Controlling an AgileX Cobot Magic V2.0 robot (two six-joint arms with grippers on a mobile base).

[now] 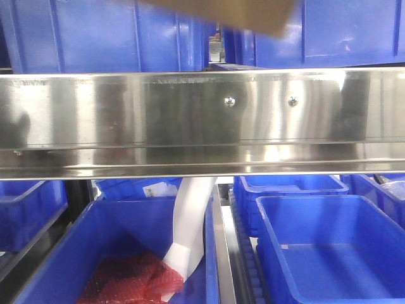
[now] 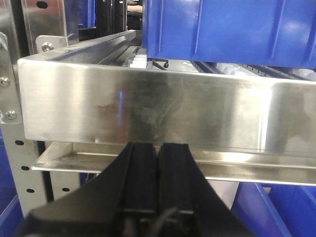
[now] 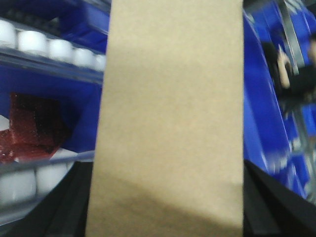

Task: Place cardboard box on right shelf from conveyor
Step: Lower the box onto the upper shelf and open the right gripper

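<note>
left gripper [image 2: 158, 150]: closed right up as far as I can see. The two black fingers [image 2: 140, 168] meet with only a thin seam between them and nothing pinched in there, lower middle of the left wrist view
what it's facing: the right shelf [image 2: 148, 106]. Its shiny steel front rail runs across the middle of that view, and the fingertips sit just below the rail's bottom edge
right gripper [image 3: 168, 202]: I only get its dark fingers [image 3: 276, 207] in the lower corners of the right wrist view, one on each side of the cardboard box [image 3: 170, 113], so it's spread to the box's width and has hold of it
cardboard box, wrist view: plain tan and blurry, fills the middle of the frame top to bottom
cardboard box [image 1: 247, 14], front view: just a tan corner poking in at the top edge, above the rail and in front of the upper blue bins [image 1: 95, 35]
right shelf [image 1: 190, 114], front view: wide mirror band across the middle, two screws [image 1: 230, 101] right of centre
under the rail: open blue bins [image 1: 310, 201] at lower right. The one at lower left has a red mesh bag [image 1: 130, 282] with a white strip [image 1: 190, 221] slanting down to it
behind the box: white rollers [image 3: 29, 42] upper left and a red mesh thing [image 3: 32, 126] at left, too blurry for me to say more
far left, left wrist view: grey perforated upright [image 2: 17, 163]
</note>
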